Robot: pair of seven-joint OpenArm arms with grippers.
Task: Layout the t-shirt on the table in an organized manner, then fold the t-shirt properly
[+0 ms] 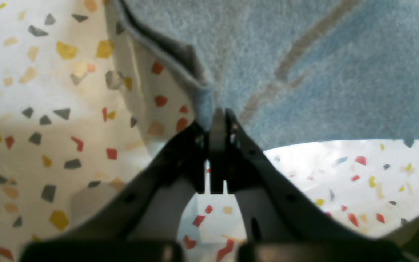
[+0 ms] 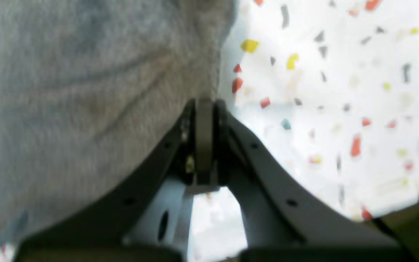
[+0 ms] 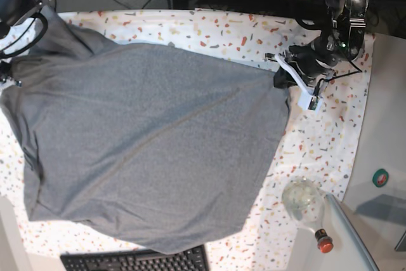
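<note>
Left fingers: black pads (image 1: pixel 217 145) of the left gripper (image 1: pixel 216 120) are pressed together on a hem edge of the heather-grey short-sleeved cotton t-shirt (image 3: pixel 152 150).
Right fingers: dark pads (image 2: pixel 204 138) of the right gripper (image 2: pixel 205 105) are clamped on another edge of that shirt; grey cloth fills the frame to their left.
Shirt: spread wide between the two grips, a long diagonal crease across it, lying on the white terrazzo-flecked table cloth (image 3: pixel 330 138).
Hidden: right arm is cut off at the base view's top-left corner; both wrist views are blurred, and the sleeves and collar cannot be made out.
Surroundings: beyond the left fingers' side, a clear round glass bottle with a red cap (image 3: pixel 307 207); a black keyboard (image 3: pixel 136 261) at the table's near edge; cables and dark equipment behind.
</note>
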